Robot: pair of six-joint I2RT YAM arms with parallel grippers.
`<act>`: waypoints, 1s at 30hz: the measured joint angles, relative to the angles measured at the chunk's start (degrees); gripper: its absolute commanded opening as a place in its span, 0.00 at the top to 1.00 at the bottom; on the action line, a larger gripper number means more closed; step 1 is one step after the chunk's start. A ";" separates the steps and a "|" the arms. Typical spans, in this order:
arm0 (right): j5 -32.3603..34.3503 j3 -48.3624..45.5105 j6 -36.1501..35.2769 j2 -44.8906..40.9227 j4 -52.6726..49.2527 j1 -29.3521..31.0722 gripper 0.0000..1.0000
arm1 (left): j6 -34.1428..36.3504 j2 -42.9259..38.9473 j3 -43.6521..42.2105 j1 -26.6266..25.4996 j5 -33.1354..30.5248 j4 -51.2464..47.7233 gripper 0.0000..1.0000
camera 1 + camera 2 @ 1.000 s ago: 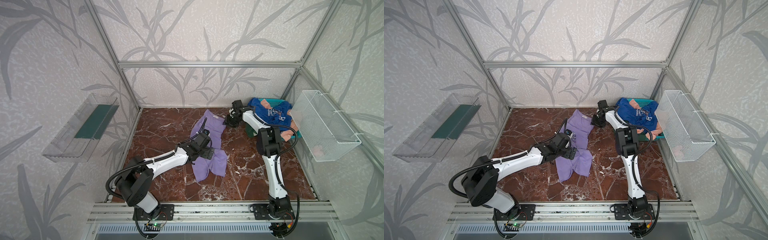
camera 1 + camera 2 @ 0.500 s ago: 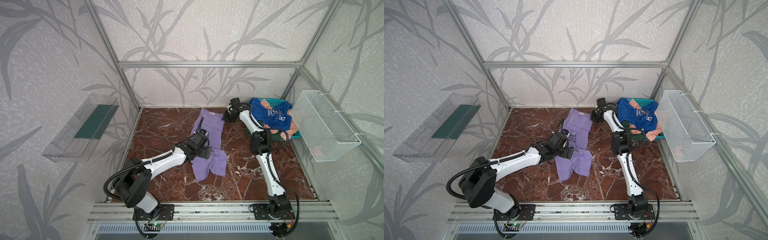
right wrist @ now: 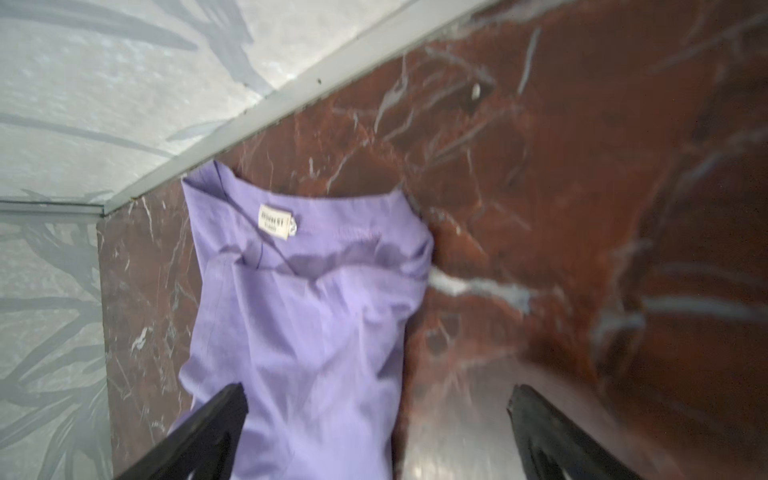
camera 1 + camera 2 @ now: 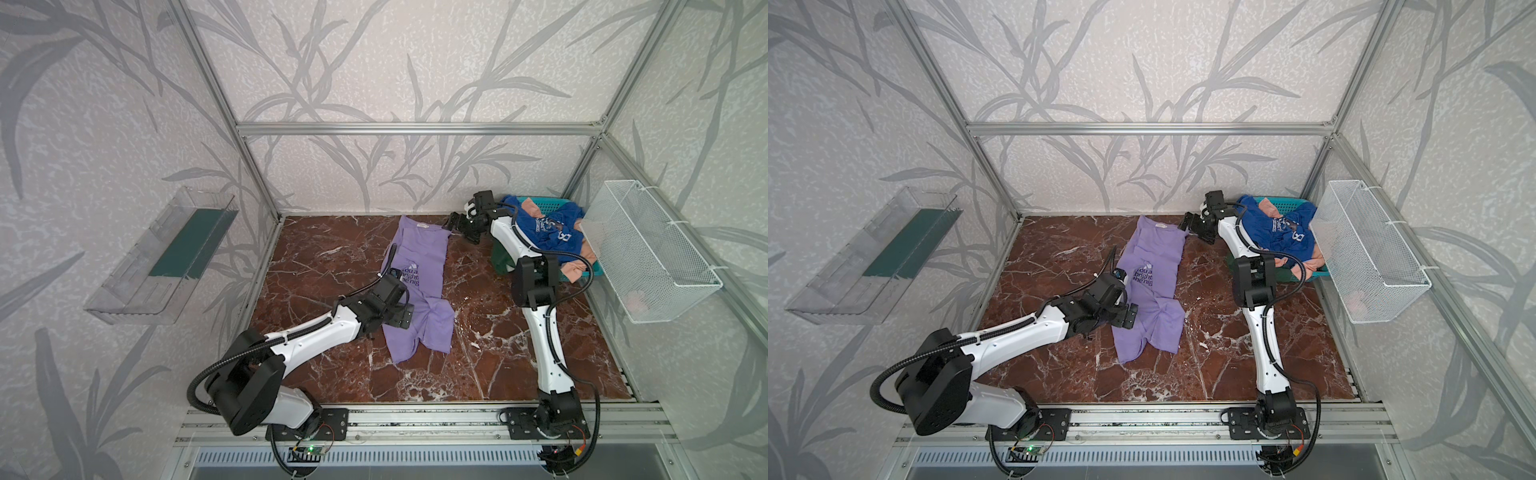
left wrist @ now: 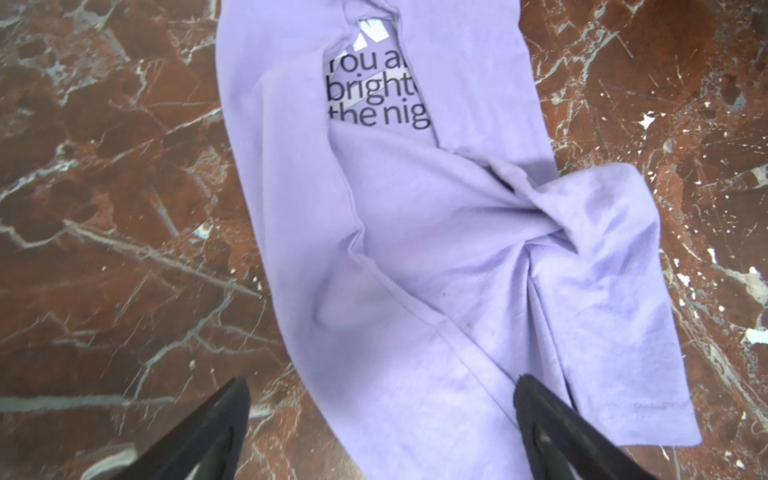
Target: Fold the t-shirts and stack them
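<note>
A lavender t-shirt (image 4: pixel 420 257) (image 4: pixel 1156 253) lies lengthwise on the marble table, collar and label (image 3: pixel 275 222) toward the back wall, its sides folded in over the dark print (image 5: pixel 376 89). Its near end is bunched and twisted (image 5: pixel 552 232). My left gripper (image 4: pixel 402 318) (image 4: pixel 1128 316) (image 5: pixel 380 386) hovers open over the shirt's near left edge, holding nothing. My right gripper (image 4: pixel 459 226) (image 4: pixel 1196 227) (image 3: pixel 376 392) stands open just off the shirt's back right shoulder. A royal blue t-shirt (image 4: pixel 544 228), a peach one (image 4: pixel 575 270) and a dark green one (image 4: pixel 500 259) are heaped in the teal basket (image 4: pixel 540 201).
A white wire basket (image 4: pixel 648 253) hangs on the right wall beside the teal basket. A clear shelf (image 4: pixel 166 253) is mounted on the left wall. The back wall's rail (image 3: pixel 291 99) runs close behind the shirt's collar.
The right gripper drew the shirt's shoulder toward the back wall, straightening the cloth, then opened and let it go. The left gripper stayed open over the near edge.
</note>
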 measured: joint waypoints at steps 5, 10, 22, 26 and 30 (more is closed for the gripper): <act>1.70 -24.30 0.37 -18.91 5.99 1.01 0.01 | -3.19 -3.02 -3.48 0.00 -0.15 -0.52 0.02; 4.00 -49.79 3.08 -38.14 13.18 3.80 0.01 | -5.66 -4.13 -5.64 0.00 1.33 -1.03 0.08; 9.38 -88.21 12.83 -60.85 16.98 19.89 0.22 | -8.98 -6.01 -10.08 -0.76 7.98 -1.51 0.18; 10.88 -92.45 16.26 -63.43 18.73 23.96 0.24 | -9.62 -7.54 -12.28 -1.31 9.90 -1.46 0.19; 12.59 -96.32 19.61 -64.92 21.22 27.19 0.27 | -10.23 -9.09 -15.17 -1.79 12.04 -1.22 0.19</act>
